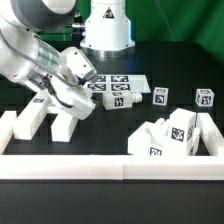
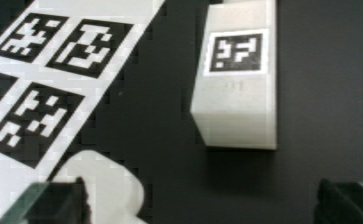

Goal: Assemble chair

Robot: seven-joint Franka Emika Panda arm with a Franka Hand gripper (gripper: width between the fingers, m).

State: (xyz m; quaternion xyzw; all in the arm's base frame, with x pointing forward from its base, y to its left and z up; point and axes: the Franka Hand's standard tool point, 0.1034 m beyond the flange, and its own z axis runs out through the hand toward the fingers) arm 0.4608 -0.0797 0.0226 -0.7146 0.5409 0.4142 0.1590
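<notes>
Assembly appears already begun: chair pieces (image 1: 170, 135) lie loose along the walled edge of the bench (image 1: 120, 135), but one leg is evidently joined to the seat; jaws stand wide and empty near a bar (image 2: 240, 80).

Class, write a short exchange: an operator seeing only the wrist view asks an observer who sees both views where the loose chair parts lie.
Operator: I see one tagged block beside the marker board. Other parts?
Observer: A heap of pieces lies near the border wall, at the exterior view's right.
Operator: Anything else?
Observer: A small cube and a second cube sit apart beyond that heap.
</notes>
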